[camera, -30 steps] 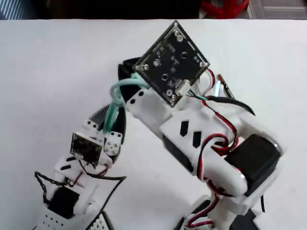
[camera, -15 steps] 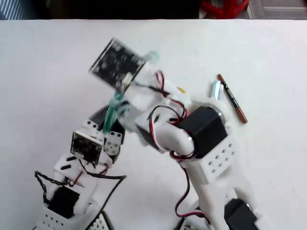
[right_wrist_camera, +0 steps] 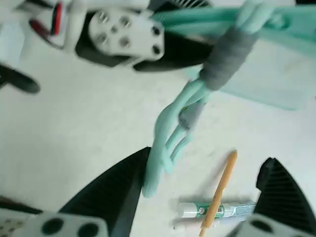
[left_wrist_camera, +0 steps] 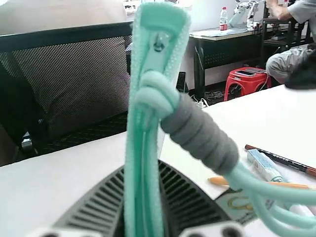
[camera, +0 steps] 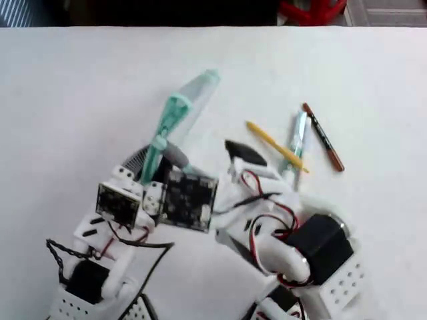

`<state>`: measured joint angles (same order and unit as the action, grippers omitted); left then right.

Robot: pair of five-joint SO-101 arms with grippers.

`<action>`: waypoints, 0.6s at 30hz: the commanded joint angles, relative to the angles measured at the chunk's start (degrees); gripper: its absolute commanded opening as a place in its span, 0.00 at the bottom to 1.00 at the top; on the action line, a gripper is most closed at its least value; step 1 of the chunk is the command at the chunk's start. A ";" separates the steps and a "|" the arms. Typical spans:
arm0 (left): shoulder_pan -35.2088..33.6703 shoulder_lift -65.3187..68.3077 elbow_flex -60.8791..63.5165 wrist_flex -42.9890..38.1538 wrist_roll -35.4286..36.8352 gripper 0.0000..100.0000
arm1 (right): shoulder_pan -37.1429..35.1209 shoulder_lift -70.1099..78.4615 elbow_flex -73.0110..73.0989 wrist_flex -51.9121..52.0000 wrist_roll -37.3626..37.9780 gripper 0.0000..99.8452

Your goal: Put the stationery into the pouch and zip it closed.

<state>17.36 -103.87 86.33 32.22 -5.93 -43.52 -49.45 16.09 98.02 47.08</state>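
Note:
A translucent mint-green pouch (camera: 190, 100) lies slanted on the white table (camera: 67, 100). My left gripper (camera: 152, 170) is shut on its near end. In the left wrist view the pouch (left_wrist_camera: 153, 59) stands upright between the jaws, zipper pull near its top. A mint loop strap with a grey wrap (left_wrist_camera: 202, 133) hangs off it. My right gripper (camera: 215, 162) is open just right of that end; the strap (right_wrist_camera: 173, 128) lies between its fingers, its loop end against the left one. A yellow pencil (camera: 275, 147), a green-white pen (camera: 297, 137) and a brown pen (camera: 323, 137) lie on the table to the right.
The table's far edge (camera: 213, 28) runs along the back, with a red stool (camera: 313, 10) behind it. Both arm bases and their cables (camera: 100, 253) crowd the near edge. The left and far parts of the table are bare white surface.
The right arm has swung off the pouch, pulled back toward the near edge and dropped low beside the left gripper. The pouch and stationery it covered now show. The left arm kept still.

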 commanded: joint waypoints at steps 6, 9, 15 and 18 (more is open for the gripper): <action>-0.57 -0.57 -3.78 -1.14 0.88 0.02 | 0.66 -8.66 24.00 0.40 8.26 0.34; -0.57 -0.57 -3.78 -1.14 0.88 0.02 | 0.40 -12.09 24.62 0.48 8.26 0.34; -0.48 -0.57 -3.78 -1.05 0.88 0.02 | 2.95 -19.30 20.22 -2.77 8.00 0.34; 1.36 -0.57 -3.78 -0.44 0.79 0.02 | 10.95 -22.90 20.22 -15.16 4.48 0.32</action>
<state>16.92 -103.87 86.33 32.22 -5.67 -38.86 -69.93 38.33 93.01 54.64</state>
